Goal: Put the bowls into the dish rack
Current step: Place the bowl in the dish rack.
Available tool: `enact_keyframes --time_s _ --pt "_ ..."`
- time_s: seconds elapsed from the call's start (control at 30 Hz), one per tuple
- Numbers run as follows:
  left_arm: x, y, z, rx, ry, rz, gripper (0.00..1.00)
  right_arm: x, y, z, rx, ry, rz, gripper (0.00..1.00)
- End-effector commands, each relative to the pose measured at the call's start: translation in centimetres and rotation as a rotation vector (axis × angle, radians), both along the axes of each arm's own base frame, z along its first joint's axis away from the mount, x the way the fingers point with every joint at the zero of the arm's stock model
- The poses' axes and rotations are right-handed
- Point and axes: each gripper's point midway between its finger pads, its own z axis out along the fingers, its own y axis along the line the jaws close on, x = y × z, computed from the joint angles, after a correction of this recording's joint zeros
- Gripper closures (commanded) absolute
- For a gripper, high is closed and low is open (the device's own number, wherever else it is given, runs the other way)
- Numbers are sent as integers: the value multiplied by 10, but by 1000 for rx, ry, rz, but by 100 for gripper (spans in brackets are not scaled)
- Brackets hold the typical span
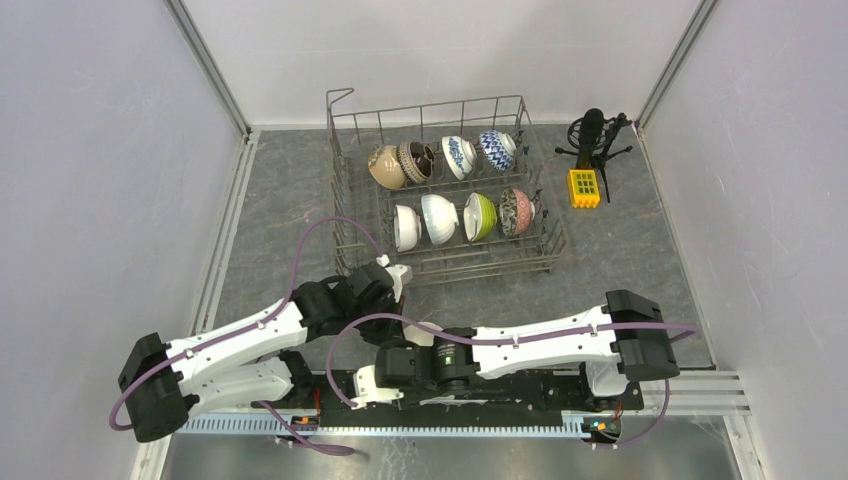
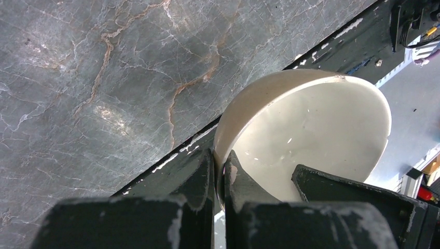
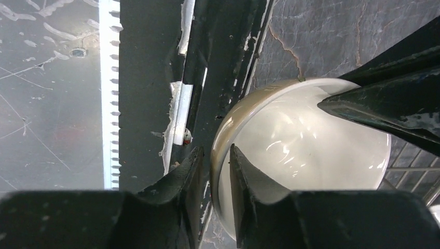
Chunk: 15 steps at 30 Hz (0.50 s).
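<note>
White bowl (image 2: 311,140) (rim) in left claw (image 2: 219,156)

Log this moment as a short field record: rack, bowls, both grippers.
dish rack: large grey wire basket
loaded: eight ceramic bowls on edge, two rows of four
in hand: plain white round bowl, outside the rack
left gripper: shut on that bowl's rim
right gripper: jaws astride the same rim; whether they clamp cannot be told
</note>
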Motion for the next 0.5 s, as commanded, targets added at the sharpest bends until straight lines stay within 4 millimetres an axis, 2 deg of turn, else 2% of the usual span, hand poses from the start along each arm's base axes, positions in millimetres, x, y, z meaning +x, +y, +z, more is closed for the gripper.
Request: enact_keyframes --time_s 0.0,0.13,0.23,0.33,0.37,0.47 --pt "9 -18 28 -97 -69 -43 98 3 11 10 21 -30 6 75" --pt "9 -17 28 -97 -70 -42 98 3 14 8 19 -30 9 100" --pt "9 -18 30 -101 -74 -44 97 4 14 10 34 -35 5 100" --pt "10 -15 38 -96 -90 -48 78 4 16 18 83 -23 -8 100" --pt "12 -15 41 -98 -103 -45 67 3 16 21 97 -11 -9 100" --pt "13 -17 55 -133 -129 -42 52 1 14 30 140 17 -14 100"
